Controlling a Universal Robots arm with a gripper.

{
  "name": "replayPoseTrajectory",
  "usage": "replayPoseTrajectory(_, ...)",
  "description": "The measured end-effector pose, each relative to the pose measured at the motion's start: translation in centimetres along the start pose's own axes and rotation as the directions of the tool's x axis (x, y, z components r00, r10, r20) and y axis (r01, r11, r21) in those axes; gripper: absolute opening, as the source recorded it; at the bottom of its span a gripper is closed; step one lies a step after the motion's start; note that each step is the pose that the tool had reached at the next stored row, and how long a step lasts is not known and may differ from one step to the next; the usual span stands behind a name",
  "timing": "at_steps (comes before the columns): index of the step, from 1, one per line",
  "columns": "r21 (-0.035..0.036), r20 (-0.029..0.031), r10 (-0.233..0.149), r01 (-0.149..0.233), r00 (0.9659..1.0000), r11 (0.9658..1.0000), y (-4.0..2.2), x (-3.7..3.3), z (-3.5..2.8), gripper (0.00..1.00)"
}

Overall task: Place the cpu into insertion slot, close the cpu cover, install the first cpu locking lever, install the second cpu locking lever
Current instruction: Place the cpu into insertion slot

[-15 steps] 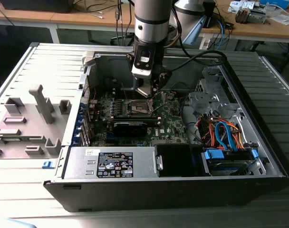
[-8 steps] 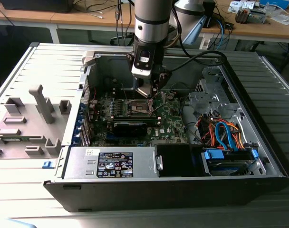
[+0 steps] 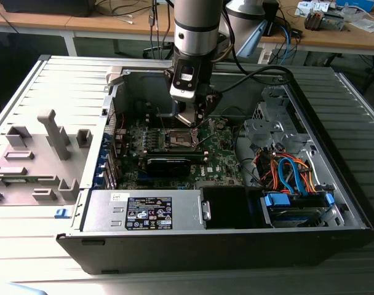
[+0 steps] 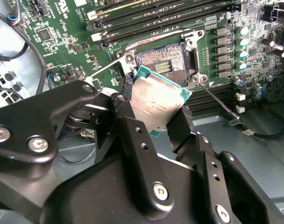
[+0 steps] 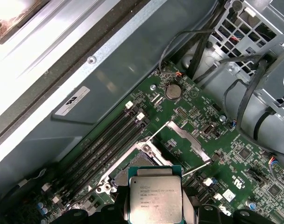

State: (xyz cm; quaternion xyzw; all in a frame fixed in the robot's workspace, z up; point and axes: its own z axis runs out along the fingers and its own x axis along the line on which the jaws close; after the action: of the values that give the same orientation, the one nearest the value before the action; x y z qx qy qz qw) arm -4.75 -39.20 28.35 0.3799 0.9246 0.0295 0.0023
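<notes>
The cpu point(image 4: 157, 103) is clamped in your hand point(image 4: 153, 122) near the empty slot point(image 4: 163, 64); cover point(image 5: 179, 130) not yet shut.

The arm point(image 3: 196, 24) is a thick silver-grey tube ringed by a black band, with a pale grey block point(image 3: 187, 83) fixed below it at the wrist. Thick black cables point(image 3: 261, 69) loop off its side. The gripper point(image 4: 153, 112) is matte black throughout, built of flat links with rounded edges. Round silver screws point(image 4: 38, 143) sit at the link pivots, and more show lower on the body. The fingers point(image 4: 138, 140) are long narrow black bars, each with small holes down its face
</notes>
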Motion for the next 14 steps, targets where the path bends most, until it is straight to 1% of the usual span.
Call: replayPoseTrajectory(14,-0.0003,0.0007,0.014,-0.014,0.9999,0.9999,0.0,0.0,0.06,0.55)
